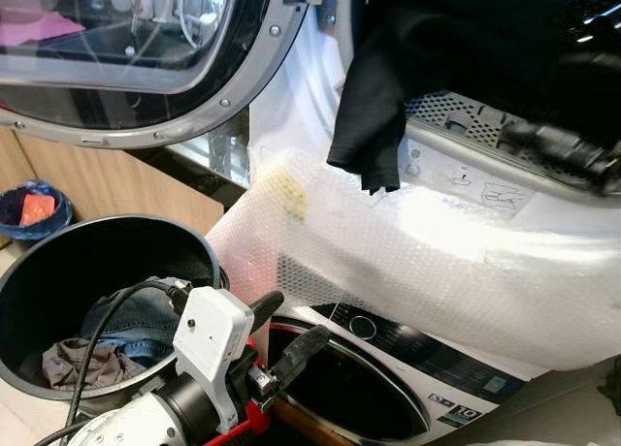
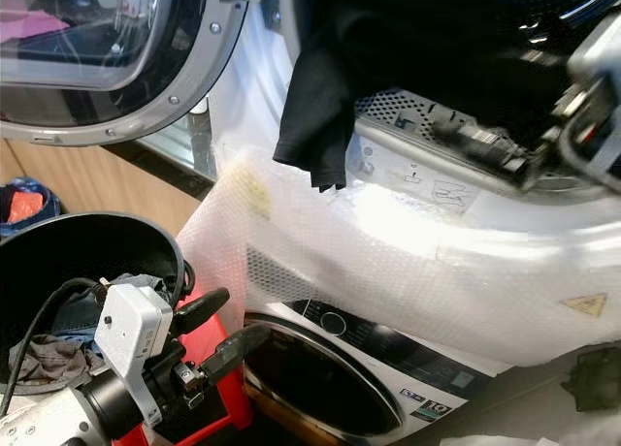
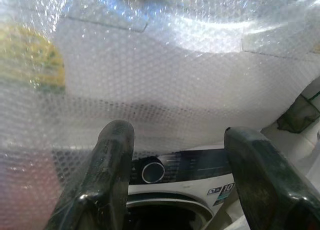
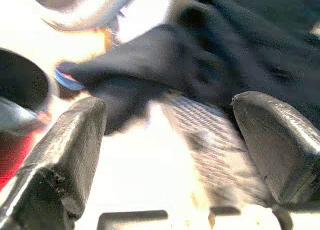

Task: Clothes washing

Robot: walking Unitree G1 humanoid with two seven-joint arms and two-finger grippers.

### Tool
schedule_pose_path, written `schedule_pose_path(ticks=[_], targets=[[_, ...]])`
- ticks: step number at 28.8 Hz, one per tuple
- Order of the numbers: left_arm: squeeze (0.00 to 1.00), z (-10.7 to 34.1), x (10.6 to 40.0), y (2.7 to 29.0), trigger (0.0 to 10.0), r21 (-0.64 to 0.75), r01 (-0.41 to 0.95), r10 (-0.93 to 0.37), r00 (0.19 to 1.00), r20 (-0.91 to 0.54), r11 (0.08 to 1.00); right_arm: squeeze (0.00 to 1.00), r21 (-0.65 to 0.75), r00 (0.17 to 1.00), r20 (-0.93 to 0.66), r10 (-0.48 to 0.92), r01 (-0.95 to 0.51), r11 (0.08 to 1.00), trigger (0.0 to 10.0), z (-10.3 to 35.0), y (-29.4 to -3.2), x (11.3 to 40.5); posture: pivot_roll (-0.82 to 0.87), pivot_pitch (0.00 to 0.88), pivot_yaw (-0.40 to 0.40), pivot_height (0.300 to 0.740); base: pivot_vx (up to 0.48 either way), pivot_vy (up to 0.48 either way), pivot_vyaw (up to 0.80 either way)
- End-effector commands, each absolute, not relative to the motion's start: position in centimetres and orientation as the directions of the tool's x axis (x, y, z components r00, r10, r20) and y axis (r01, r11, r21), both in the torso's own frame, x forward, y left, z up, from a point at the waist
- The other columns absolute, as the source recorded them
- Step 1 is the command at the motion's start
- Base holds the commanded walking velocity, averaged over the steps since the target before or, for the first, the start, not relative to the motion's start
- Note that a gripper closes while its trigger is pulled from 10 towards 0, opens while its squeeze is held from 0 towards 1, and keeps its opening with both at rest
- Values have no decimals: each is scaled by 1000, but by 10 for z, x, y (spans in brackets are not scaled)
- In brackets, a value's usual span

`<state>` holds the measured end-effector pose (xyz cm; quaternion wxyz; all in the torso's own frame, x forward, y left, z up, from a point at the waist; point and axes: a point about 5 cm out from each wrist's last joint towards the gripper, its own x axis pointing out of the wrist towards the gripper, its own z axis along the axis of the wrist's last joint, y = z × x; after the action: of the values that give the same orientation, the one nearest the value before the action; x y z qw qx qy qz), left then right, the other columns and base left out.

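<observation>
A black garment hangs out of the upper machine's drum opening, over its perforated rim. My right gripper is blurred at that rim, right of the hanging cloth; in the right wrist view its fingers stand open with the garment just beyond them, nothing held. My left gripper is low, open and empty, pointing at the bubble wrap and the lower washer's dial. A black basket at lower left holds jeans and a brownish cloth.
The upper machine's round glass door stands swung open at upper left. Bubble wrap drapes the front between the two machines. A small bin lined with a blue bag sits by wooden cabinets on the left. A red object lies below my left arm.
</observation>
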<state>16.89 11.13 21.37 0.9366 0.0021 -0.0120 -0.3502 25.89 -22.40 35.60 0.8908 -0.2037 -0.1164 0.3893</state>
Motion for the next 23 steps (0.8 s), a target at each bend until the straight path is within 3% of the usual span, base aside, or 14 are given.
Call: schedule_pose_path(ticks=[1, 8, 9, 17, 23], targets=[[0, 213, 169, 111, 10000, 11, 665, -665, 747, 14, 747, 0, -464, 655, 83, 751, -642, 611, 10000, 357, -216, 249, 89, 94, -164, 740, 0, 0, 0], [0, 214, 170, 112, 10000, 22, 666, -667, 745, 15, 745, 0, -308, 666, 190, 722, -657, 688, 10000, 327, -169, 257, 101, 86, -163, 740, 0, 0, 0], [0, 214, 170, 112, 10000, 24, 666, -667, 745, 16, 745, 0, -288, 704, 202, 681, -622, 728, 10000, 321, -160, 260, 101, 80, -161, 740, 0, 0, 0], [0, 214, 168, 103, 10000, 20, 677, -677, 736, 24, 736, 0, -165, 829, 213, 517, -491, 855, 10000, 294, -141, 272, 111, 86, -159, 740, 0, 0, 0], [0, 214, 167, 101, 10000, 28, 670, -671, 741, 24, 741, 0, -115, 856, 182, 485, -471, 875, 10000, 276, -127, 269, 119, 89, -156, 740, 0, 0, 0]])
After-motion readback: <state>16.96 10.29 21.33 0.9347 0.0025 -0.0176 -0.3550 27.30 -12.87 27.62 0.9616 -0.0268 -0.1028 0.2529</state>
